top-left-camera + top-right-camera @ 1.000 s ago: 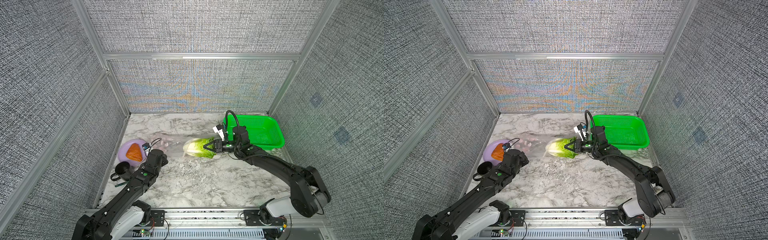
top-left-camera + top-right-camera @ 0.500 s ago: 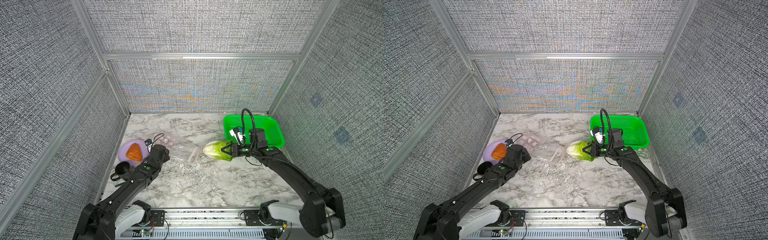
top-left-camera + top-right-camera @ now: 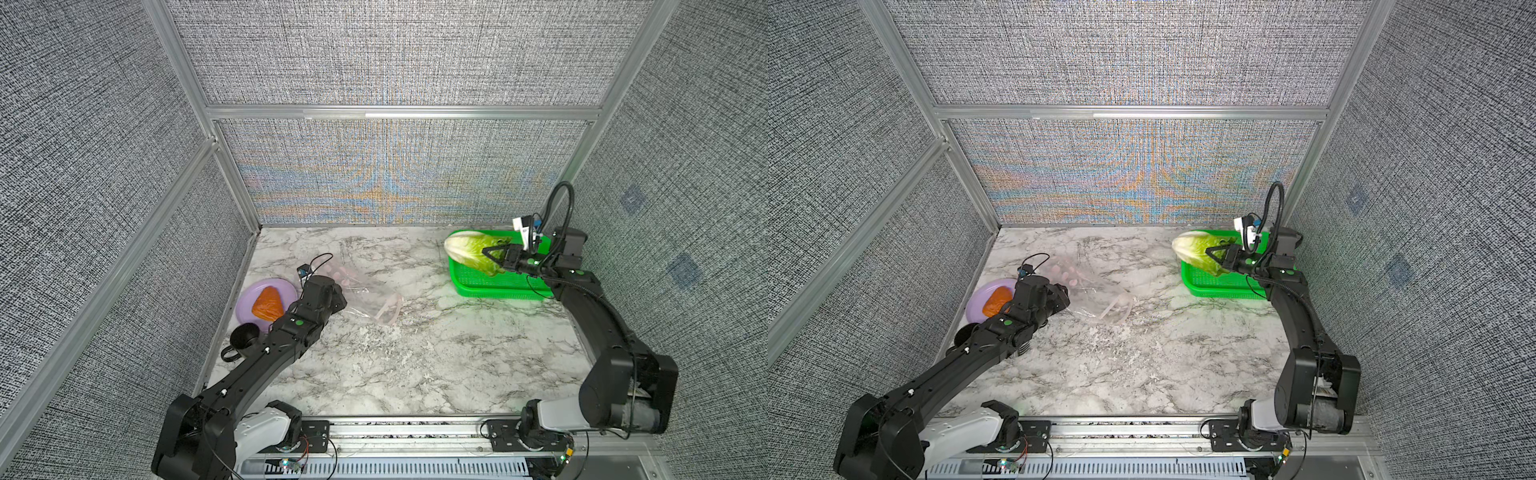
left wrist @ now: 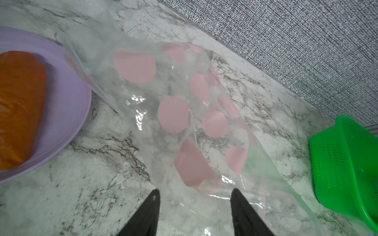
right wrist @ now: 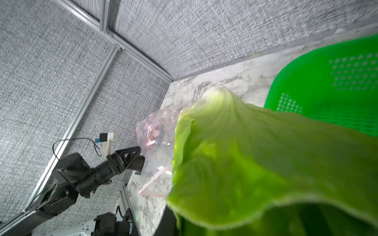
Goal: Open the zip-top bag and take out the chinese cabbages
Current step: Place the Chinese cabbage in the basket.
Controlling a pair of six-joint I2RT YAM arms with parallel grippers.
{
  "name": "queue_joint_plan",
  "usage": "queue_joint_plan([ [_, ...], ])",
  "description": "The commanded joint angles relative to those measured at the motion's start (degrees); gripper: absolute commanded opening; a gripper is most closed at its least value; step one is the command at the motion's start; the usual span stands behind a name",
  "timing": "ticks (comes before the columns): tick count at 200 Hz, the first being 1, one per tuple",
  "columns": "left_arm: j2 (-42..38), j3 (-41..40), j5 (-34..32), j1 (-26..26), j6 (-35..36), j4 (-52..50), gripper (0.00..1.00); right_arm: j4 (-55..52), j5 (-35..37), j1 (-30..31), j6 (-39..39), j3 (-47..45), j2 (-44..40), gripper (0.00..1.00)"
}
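Desk (image 3: 395, 357): marbled top, bare across the lower middle of the frame in both top views.
Black cup (image 3: 243, 337): lower left, beside the left arm; plays no part.
Left end effector (image 4: 194, 192): left of centre in both top views, at the bag's left edge. Fingers spread, pinching nothing. In the left wrist view slack plastic lies between and beyond them.
Purple plate (image 3: 248, 297): left of frame, carrying an orange wedge (image 3: 268, 306); just beside the bag.
Zip-top bag (image 3: 368, 293): left of centre, slumped on the desk. Its pink zip mouth gapes toward the lower right, and nothing shows inside. One edge reaches the plate's rim in the left wrist view.
Right end effector (image 3: 494, 255): upper right, pressed together on the cabbage's leafy green end.
Chinese cabbage (image 3: 465, 248): upper right, out of the bag and well apart from it. It is carried off the desk over the basket's left end, white base pointing frame-left.
Green basket (image 3: 498, 291): upper right, against the far wall; nothing else seen in it.
Step in hand: judged as the last one. The bag is open and emptied, and the cabbage is being delivered.
Next move calls for: lowering the head until the basket bears its weight, then parting the fingers. The hold is on leaf only, so a slow descent guards against tearing or slipping.
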Motion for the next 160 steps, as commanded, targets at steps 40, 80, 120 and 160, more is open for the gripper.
queue_joint_plan([
  [40,2.8,5.24,7.12,-0.02,6.42,-1.7,1.0,-12.81,2.1,-5.41,-9.76,11.7,8.1,0.0],
  [80,4.82,6.93,11.8,0.01,8.92,-0.89,1.0,-13.79,6.34,-5.53,-10.4,9.42,9.92,0.0],
  [120,6.13,8.53,14.72,-0.04,11.98,-0.61,0.99,-15.25,7.5,-5.46,-10.22,12.55,16.11,0.0],
  [160,5.37,8.45,15.62,-0.03,14.23,-0.39,0.98,-18.02,6.86,-4.75,-10.77,16.06,21.9,0.0],
])
